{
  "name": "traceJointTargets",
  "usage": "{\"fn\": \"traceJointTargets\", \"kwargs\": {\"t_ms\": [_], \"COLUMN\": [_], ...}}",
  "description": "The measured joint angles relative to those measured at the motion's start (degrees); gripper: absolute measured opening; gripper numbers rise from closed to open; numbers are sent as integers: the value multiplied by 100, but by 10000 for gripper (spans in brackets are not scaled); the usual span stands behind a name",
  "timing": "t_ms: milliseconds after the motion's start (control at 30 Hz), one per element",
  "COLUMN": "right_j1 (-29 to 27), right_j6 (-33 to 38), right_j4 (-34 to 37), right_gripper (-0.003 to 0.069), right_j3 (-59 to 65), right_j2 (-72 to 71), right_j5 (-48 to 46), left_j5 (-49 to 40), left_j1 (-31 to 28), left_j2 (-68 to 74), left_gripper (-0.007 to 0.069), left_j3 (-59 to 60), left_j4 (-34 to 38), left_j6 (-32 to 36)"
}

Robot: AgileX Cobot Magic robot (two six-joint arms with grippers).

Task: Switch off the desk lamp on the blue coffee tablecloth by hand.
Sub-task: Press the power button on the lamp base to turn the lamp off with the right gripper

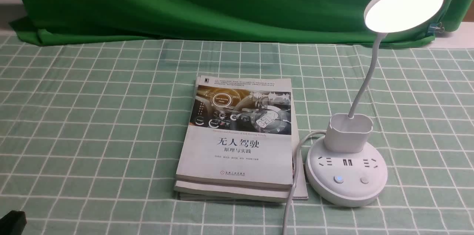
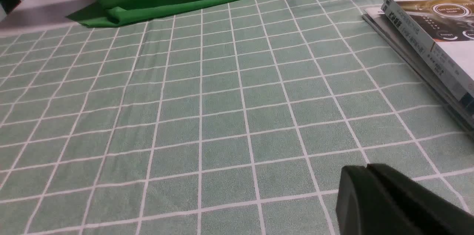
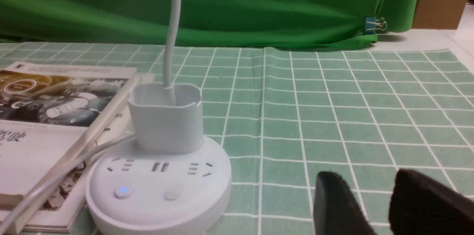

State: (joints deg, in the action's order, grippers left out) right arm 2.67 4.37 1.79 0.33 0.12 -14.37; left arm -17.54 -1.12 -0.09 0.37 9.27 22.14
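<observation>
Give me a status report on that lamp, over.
Left gripper shut, right gripper open, both empty. Desk lamp lit, untouched. Books beside base, buttons unobstructed.

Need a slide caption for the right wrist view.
Open right gripper beside the desk lamp base, one button glowing blue, books beyond, on the checked tablecloth.

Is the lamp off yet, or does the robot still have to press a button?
Not yet: the lamp glows brightly. The right claw is open beside the lamp's round base, not touching it. Left to do: reach over and press a button; which of the two, I cannot tell.
</observation>
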Motion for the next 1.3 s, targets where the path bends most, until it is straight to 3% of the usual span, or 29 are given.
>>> {"fn": "traceJointTargets", "kwargs": {"t_ms": [800, 867, 1100, 1200, 1300], "right_j1": [0, 0, 0, 0, 61], "right_j6": [-6, -321, -2837, -3110, -3151], "right_j4": [13, 232, 839, 839, 845], "right_gripper": [239, 239, 239, 232, 166], "right_j3": [0, 0, 0, 0, -33], "right_j2": [0, 0, 0, 0, 20], "right_j5": [15, 175, 1246, 1437, 1324], "left_j5": [0, 0, 0, 0, 0], "left_j1": [0, 0, 0, 0, 0], "left_j2": [0, 0, 0, 0, 0], "left_gripper": [0, 0, 0, 0, 0], "left_j3": [0, 0, 0, 0, 0], "left_j4": [0, 0, 0, 0, 0], "left_j6": [0, 0, 0, 0, 0]}}
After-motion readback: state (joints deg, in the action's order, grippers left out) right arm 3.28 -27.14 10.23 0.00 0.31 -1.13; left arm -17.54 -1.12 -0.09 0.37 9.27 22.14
